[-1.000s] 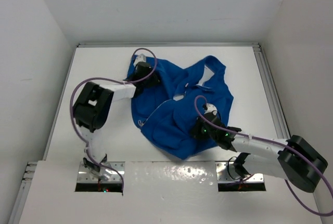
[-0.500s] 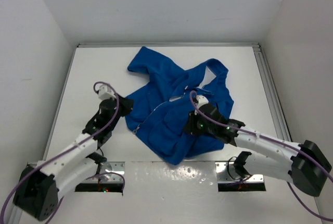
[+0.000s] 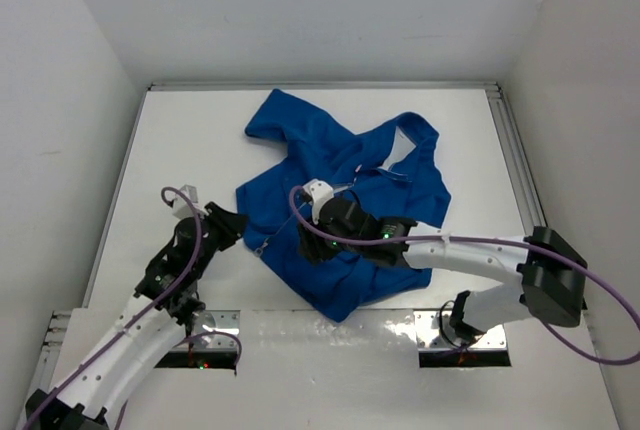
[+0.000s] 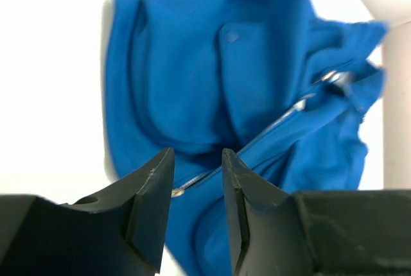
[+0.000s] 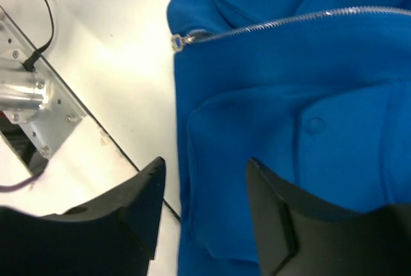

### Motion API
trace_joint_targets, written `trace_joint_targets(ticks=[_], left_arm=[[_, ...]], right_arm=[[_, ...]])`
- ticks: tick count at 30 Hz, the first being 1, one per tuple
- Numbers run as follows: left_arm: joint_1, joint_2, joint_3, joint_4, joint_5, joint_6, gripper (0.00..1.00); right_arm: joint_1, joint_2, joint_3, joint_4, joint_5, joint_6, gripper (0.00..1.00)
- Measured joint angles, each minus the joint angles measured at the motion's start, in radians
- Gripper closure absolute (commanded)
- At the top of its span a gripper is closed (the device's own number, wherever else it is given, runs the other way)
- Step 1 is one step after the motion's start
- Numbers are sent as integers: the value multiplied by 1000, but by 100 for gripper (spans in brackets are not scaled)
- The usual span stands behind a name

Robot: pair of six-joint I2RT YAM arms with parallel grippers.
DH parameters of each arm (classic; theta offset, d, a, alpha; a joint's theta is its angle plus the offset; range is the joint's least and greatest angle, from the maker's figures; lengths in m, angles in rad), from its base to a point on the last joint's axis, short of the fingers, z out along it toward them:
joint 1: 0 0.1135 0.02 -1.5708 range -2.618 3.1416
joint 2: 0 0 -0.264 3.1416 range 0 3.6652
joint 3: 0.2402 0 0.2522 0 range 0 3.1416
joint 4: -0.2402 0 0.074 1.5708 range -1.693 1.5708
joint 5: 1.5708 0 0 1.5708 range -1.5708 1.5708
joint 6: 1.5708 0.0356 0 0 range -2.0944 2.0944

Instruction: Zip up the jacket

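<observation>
Left wrist view: left pincer (image 4: 196, 154) at a narrow gap, nothing between the fingers, hanging above the jacket (image 4: 192, 77). The hem end of the zipper (image 4: 286, 114) shows right in that gap.

Right wrist view: right pincer (image 5: 205, 163) spread wider, also holding nothing, over the near front panel with the patch pocket (image 5: 308, 128). The metal end piece (image 5: 176, 42) of the zipper lies ahead of it at the jacket edge, next to bare tabletop (image 5: 115, 51). Probably the pull, too small to be sure.

Step, as I judge it: getting a hold at the hem end. To do it well, one pincer pins the fleece just beside the teeth at the hem. The other takes only the metal tab, not a wad of fabric. Keep the line taut and pull along the teeth toward the far end. Fleece is soft and will likely bunch if the hem isn't held.

Top external view: jacket lies rumpled mid-tabletop, hem toward the arms, whitish lining (image 3: 398, 162) showing farther off to the right. Left pincer just beside its near-left edge, right pincer above the cloth. Cannot tell how far the zipper is shut.
</observation>
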Motion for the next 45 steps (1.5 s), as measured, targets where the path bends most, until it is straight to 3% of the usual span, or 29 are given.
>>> trace_joint_targets(ticks=[7,14,23,26,27,30,32,36,37,40,45], left_arm=[[0,105,-60,-32,5,-39,63],[0,274,-111,30,18,-78,59],[0,384,-164,259,69,-157,55],[0,430,-176,347,89,-184,61],[0,441,-180,373,94,-192,75],[0,458,-192,412,103,-204,100],[0,431,-195,387,108,-201,100],[0,278,-153,262,127,-182,100],[0,241,-122,221,136,-175,100],[0,159,-12,119,172,-158,100],[0,104,64,86,246,-152,100]], right_arm=[[-2,165,53,53,-38,17,46],[-2,77,-39,71,-42,46,46],[-2,-32,-115,88,-39,58,46],[-2,-45,-129,93,-39,58,45],[-2,-45,-131,93,-39,58,45],[-2,-45,-132,96,-39,58,46],[-2,-45,-134,103,-39,58,52],[-2,-44,-127,103,-39,48,86],[-2,-43,-118,100,-39,45,90],[-2,-43,-84,118,-50,47,92],[-2,-29,-24,177,-87,34,82]])
